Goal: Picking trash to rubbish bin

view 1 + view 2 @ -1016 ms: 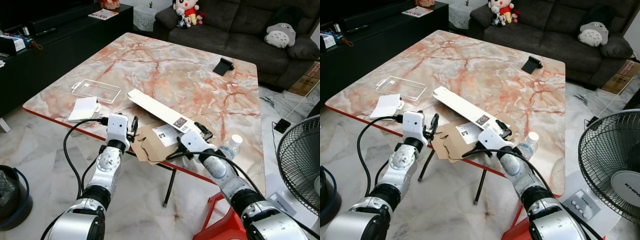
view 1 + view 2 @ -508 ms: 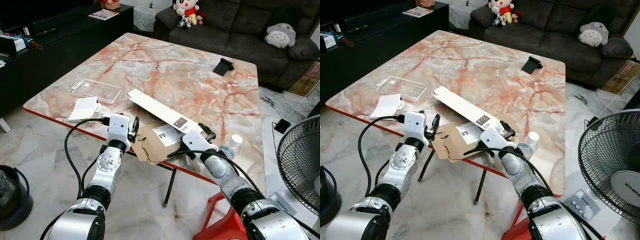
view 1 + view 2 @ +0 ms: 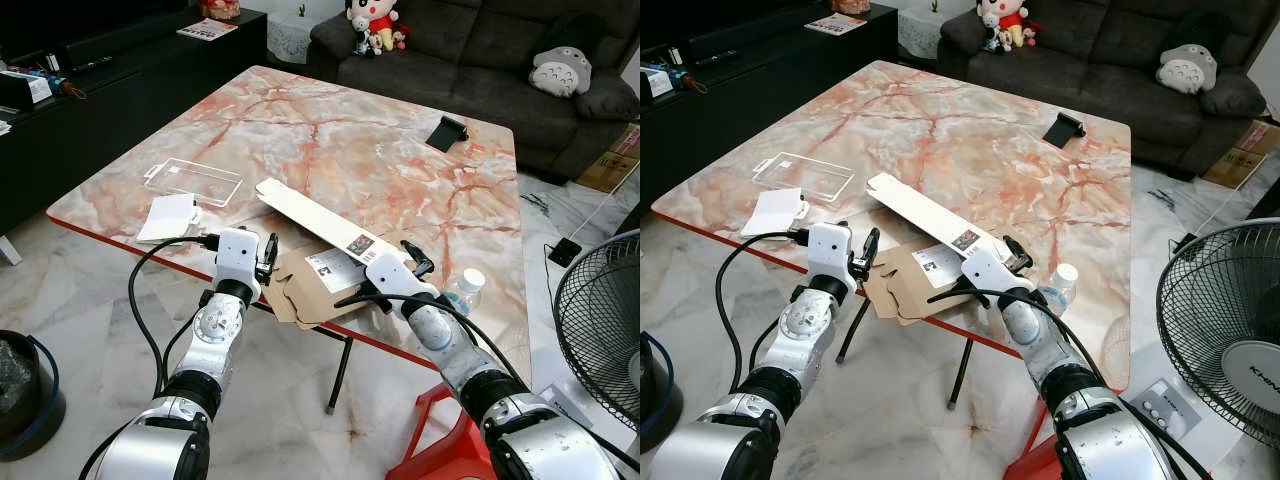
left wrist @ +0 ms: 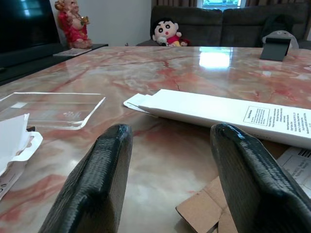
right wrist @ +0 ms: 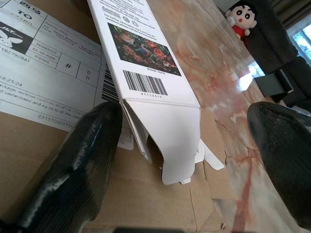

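A black bin (image 3: 25, 400) sits on the floor far out to the left of the left gripper (image 3: 268, 258), below the table (image 3: 330, 150) edge. Just beyond and left of that gripper lie a white paper (image 3: 168, 216) and a clear plastic tray (image 3: 194, 181). The left gripper hovers at the near table edge, its fingers (image 4: 92, 189) spread wide with nothing between them; ahead of it and to its right lies the long white box (image 3: 315, 222), with the flattened cardboard (image 3: 320, 285) under the box's near end.

The right gripper (image 3: 405, 262) is at that near end of the box, fingers set wide; in the right wrist view one finger (image 5: 68, 165) rests on the cardboard's shipping label (image 5: 43, 82) beside the box's open end flap (image 5: 170, 141), the other finger (image 5: 286, 145) well off to the far side, and neither grips the box. Just right of this gripper stands a small bottle (image 3: 462, 292) with a white cap. Far ahead of it a black phone stand (image 3: 447, 131) sits near the table's far edge, with a dark sofa (image 3: 480, 50) behind. A fan (image 3: 600, 330) stands on the floor to the right
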Robot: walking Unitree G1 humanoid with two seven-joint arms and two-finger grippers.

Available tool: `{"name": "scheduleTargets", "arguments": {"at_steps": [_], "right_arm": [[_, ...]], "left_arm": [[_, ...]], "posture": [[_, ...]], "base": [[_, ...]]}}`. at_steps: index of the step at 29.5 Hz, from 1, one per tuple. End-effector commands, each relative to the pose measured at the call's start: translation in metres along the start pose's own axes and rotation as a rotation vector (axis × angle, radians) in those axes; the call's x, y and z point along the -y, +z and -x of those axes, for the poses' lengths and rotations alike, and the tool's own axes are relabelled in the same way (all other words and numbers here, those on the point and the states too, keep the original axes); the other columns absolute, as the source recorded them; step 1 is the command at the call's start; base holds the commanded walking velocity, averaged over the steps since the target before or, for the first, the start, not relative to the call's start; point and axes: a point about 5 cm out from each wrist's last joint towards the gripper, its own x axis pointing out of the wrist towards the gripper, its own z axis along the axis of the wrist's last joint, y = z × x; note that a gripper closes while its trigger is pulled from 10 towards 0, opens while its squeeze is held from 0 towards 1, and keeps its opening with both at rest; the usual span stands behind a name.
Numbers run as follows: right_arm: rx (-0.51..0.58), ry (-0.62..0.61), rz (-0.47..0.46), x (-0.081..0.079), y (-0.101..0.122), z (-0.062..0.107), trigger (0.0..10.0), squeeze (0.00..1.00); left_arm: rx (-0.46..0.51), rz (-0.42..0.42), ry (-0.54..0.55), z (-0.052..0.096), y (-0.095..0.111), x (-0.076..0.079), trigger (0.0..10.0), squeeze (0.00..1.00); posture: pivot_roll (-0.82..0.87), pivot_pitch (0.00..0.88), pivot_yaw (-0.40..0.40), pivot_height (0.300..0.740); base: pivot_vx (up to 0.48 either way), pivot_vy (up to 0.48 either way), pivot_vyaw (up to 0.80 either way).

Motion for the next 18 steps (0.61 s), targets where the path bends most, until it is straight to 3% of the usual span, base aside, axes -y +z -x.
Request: {"name": "scheduleTargets", "arguments": {"at_steps": [1,3,18], "right_arm": [[-0.015,-0.021,-0.002,0.0064,0.0003,-0.0023,1.0,0.0],[-0.015,-0.021,-0.002,0.0064,0.0006,-0.0025,0.0,0.0],[-0.01,-0.002,-0.002,0.0029,0.0001,-0.0015,0.0,0.0]], "left_arm": [[-0.012,-0.008,-0.01,-0.0004,-0.0008,0.0028,10.0,0.0],[-0.012,-0.008,-0.009,-0.0006,-0.0006,0.0026,10.0,0.0],[-0.014,-0.017,-0.019,-0.0006,-0.0007,0.0028,10.0,0.0]], "posture": [[0.02,0.036,-0.126,0.74],[0.02,0.039,-0.126,0.74],[0.02,0.044,-0.125,0.74]], "base": [[0.0,0.0,0.0],[0.0,0.0,0.0],[0.0,0.0,0.0]]}}
